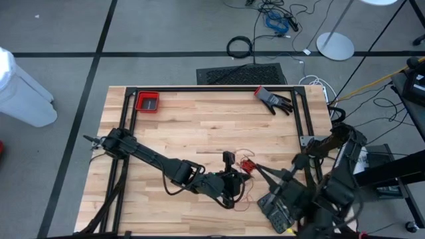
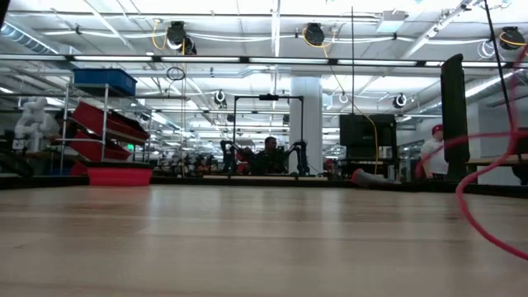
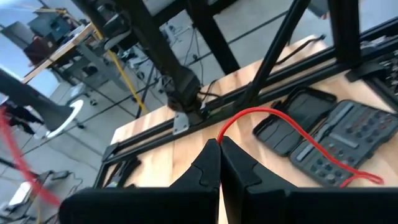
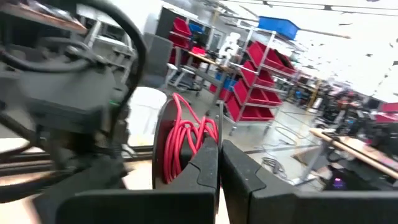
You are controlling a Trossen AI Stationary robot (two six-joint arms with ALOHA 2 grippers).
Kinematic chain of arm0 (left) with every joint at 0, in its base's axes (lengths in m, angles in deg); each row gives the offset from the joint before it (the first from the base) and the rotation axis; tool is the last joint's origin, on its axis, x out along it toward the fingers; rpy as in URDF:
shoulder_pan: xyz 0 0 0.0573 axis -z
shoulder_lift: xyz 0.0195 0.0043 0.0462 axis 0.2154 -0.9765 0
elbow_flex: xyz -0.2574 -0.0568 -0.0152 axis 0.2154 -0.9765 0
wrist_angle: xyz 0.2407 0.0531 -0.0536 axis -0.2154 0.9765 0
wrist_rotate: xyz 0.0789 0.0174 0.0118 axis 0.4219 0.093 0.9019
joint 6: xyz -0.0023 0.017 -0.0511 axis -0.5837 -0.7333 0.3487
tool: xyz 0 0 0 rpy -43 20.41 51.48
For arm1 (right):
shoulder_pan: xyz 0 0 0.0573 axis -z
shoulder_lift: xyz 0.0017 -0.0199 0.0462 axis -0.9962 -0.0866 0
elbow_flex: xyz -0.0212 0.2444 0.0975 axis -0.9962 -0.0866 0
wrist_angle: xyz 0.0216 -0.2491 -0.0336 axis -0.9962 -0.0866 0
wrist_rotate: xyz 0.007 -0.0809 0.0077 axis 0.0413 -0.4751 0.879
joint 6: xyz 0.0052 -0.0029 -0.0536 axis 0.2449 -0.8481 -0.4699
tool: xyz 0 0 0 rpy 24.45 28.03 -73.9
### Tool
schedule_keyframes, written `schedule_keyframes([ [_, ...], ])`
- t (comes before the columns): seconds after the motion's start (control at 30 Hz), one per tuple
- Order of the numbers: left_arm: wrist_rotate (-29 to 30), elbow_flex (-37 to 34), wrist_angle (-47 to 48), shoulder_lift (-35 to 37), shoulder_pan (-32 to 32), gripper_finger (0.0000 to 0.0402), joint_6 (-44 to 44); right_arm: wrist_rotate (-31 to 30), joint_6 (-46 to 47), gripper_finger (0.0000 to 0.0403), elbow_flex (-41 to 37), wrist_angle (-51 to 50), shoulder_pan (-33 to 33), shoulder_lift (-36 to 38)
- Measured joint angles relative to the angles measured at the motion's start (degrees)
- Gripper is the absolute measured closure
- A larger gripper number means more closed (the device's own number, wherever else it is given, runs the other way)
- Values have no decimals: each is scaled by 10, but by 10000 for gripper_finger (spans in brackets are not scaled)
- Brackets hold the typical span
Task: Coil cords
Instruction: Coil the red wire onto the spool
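The thin red cord is partly wound into a small coil [image 1: 247, 166] on a black disc [image 4: 163, 146], above the table's near middle. My right gripper [image 4: 219, 148] is shut at that coil, reaching in from the right [image 1: 254, 167]. My left gripper [image 3: 219, 146] is shut on a free stretch of the same cord, right beside the coil [image 1: 236, 176]. From it the cord [image 3: 292, 127] arcs out over a black open case [image 3: 323, 134]. A blurred loop of cord [image 2: 487, 210] shows at the right of the low view. My left gripper pinches a single strand of the red cord [image 3: 219, 137] between its two fingertips. From there the strand rises in a slack arc and runs off over the case. My right gripper has the coil's red loops [image 4: 200, 138] beside its shut fingertips, about level. The disc stands on edge, clear of the table. Which strands lie between the fingers is hidden by the fingers themselves.
The black case [image 1: 275, 206] lies under my right arm near the front edge. A red and black glove [image 1: 273, 99] lies at the far right and a red bin [image 1: 147, 101] at the far left. A black frame [image 1: 212, 88] runs round the table.
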Motion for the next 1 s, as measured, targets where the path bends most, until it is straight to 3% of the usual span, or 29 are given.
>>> schedule_keyframes([
  [0.3,-31,0,-12,0,13,401,-3,0,-30,403,0,0,44,-14],
  [0.7,-58,0,-44,0,43,401,-66,5,-45,403,0,-1,49,-15],
  [1.0,-57,0,-55,0,49,401,-81,53,-37,403,0,0,49,-15],
])
